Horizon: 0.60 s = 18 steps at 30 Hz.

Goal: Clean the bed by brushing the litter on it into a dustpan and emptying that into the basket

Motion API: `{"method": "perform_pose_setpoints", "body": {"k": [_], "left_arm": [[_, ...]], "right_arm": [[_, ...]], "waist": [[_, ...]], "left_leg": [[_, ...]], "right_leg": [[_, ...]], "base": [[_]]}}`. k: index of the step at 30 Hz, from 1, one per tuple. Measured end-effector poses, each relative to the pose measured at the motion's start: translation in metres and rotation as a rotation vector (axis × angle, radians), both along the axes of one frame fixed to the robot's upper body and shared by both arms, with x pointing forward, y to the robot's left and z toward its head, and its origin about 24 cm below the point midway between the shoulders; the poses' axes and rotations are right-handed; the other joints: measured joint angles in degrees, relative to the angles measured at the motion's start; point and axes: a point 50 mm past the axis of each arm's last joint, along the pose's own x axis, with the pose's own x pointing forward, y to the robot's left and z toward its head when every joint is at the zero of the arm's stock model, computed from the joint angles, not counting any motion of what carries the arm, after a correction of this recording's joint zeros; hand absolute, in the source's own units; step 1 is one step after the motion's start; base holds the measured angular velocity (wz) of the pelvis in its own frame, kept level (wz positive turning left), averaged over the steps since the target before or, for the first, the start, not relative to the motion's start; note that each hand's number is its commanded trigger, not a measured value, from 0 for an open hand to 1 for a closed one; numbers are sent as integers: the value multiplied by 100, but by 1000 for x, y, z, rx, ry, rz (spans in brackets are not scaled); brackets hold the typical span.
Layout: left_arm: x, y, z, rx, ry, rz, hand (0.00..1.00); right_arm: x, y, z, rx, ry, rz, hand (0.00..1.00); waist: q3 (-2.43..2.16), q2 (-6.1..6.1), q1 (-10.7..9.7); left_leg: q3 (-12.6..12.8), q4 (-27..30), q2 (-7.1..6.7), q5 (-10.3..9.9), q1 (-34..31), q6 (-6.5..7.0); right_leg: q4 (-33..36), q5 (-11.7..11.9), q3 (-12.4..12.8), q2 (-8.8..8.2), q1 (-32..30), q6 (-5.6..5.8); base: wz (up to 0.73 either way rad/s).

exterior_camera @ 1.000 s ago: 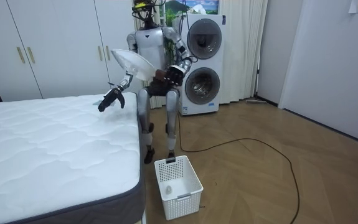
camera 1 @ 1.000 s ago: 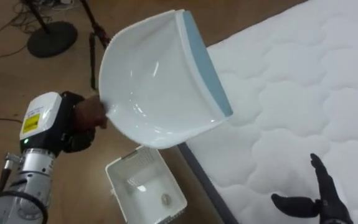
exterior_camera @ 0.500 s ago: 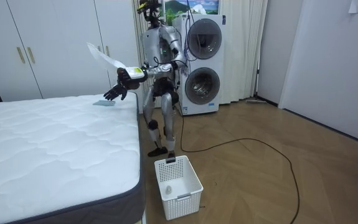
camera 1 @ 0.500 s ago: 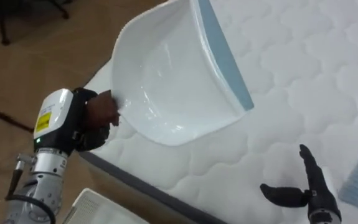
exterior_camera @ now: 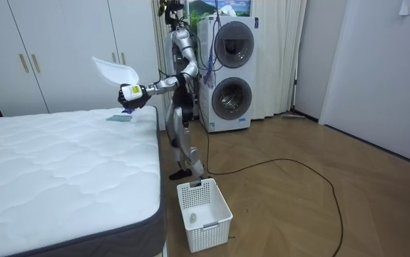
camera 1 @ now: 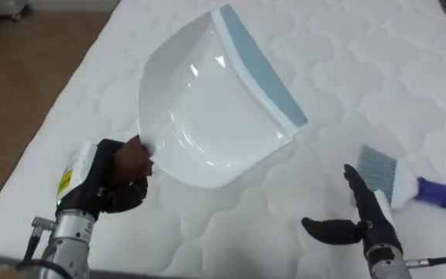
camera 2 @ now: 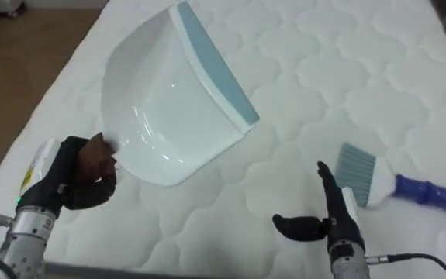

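A white dustpan (camera 1: 207, 108) with a grey-blue lip hangs tilted above the white mattress (camera 1: 347, 70), and my left hand (camera 1: 110, 180) at the lower left is shut on its handle. My right hand (camera 1: 366, 225) hovers open at the lower right, fingers straight and thumb spread. Just beyond its fingertips a brush (camera 1: 389, 180) with pale blue bristles and a blue handle lies on the mattress. In the room view I stand at the bed's far corner, holding the dustpan (exterior_camera: 114, 69) up over the brush (exterior_camera: 119, 118).
A white plastic basket (exterior_camera: 205, 207) stands on the wooden floor beside the bed's near corner. Two stacked washing machines (exterior_camera: 233, 71) are behind me and white wardrobes (exterior_camera: 62, 50) line the wall. The mattress edge (camera 1: 21, 194) runs along the left.
I have turned from the basket on the floor to face the bed, carrying the dustpan over the mattress. The basket has left the eye view and the brush has come in.
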Motion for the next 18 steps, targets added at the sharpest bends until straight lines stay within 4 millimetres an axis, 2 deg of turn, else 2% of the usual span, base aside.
{"method": "perform_pose_setpoints", "body": {"k": [1, 2, 3, 4, 5, 7, 10, 11, 12, 13, 14, 16, 18], "left_arm": [[-2, -1, -2, -6, 8, 3, 100], [-3, -5, -4, -9, 12, -2, 100], [-4, -6, -4, 3, 15, -6, 100], [-5, -5, -5, 6, 20, -3, 100], [-7, -3, -6, 12, 31, 5, 100], [-10, -2, -8, 12, 45, 13, 100], [-9, -2, -8, 0, 42, 17, 100], [-10, -2, -8, -1, 42, 17, 100], [-10, -2, -9, -1, 44, 16, 100], [-10, -2, -9, -2, 45, 16, 59], [-10, -3, -10, -3, 49, 16, 0], [-13, -2, -16, -6, 76, 17, 0], [-19, -3, -28, -5, 135, 16, 0]], "right_arm": [[1, 0, 1, 2, -3, 4, 0], [1, 0, 1, 2, -2, 3, 0], [1, -1, 0, 7, 13, 1, 0], [0, 1, 0, 9, 22, 8, 0], [1, 4, 0, 11, 28, 28, 0], [1, 5, 3, 18, 15, 34, 0], [1, 4, 3, 7, 9, 31, 0], [1, 2, 4, -3, 7, 30, 0], [2, 0, 5, -12, 4, 22, 0], [2, -2, 5, -17, 2, 17, 0], [3, -5, 7, -20, -5, 5, 0], [4, -6, 8, -24, -11, -3, 0], [4, -5, 7, -25, -10, -4, 0]], "waist": [[2, -3, -3], [-3, 37, -3], [-23, 19, 76], [-56, 12, 98], [-62, -5, 89], [-51, -2, 78], [-51, 15, -6], [-49, 19, -99], [-36, 40, -118], [-34, 49, -126], [-21, 69, -153], [-14, 73, -233], [-12, 75, -268]], "left_leg": [[-295, -102, -48, -16, -37, -10], [-840, -524, -99, 27, -165, -68], [-1087, -722, -119, 95, -262, -41], [-1097, -760, -126, 82, -233, -17], [-973, -817, -129, 93, -196, 13], [-757, -934, -112, 99, -20, 23], [-702, -986, -99, 98, 71, 20], [-661, -1023, -121, 99, 126, 14], [-655, -1041, -113, 96, 143, 1], [-650, -1050, -108, 95, 144, 0], [-645, -1060, -104, 95, 143, -2], [-642, -1071, -104, 93, 128, -4], [-581, -1075, -103, 71, 140, -19]], "right_leg": [[-1, 5, 115, 27, -7, 8], [12, 20, 291, 87, -54, 33], [162, 10, 417, 129, -195, 61], [215, 1, 465, 171, -259, 79], [215, 11, 428, 176, -277, 102], [191, 41, 397, 186, -225, 96], [179, 43, 446, 235, -206, 89], [156, 51, 449, 254, -203, 77], [88, 58, 455, 274, -187, 64], [89, 60, 454, 280, -186, 62], [90, 57, 455, 285, -195, 58], [101, 50, 488, 298, -229, 53], [104, 30, 626, 354, -261, 67]], "base": [[-82], [-80], [-88], [-76], [-57], [-45], [-20], [-13], [-12], [-8], [-5], [-8], [-19]]}}
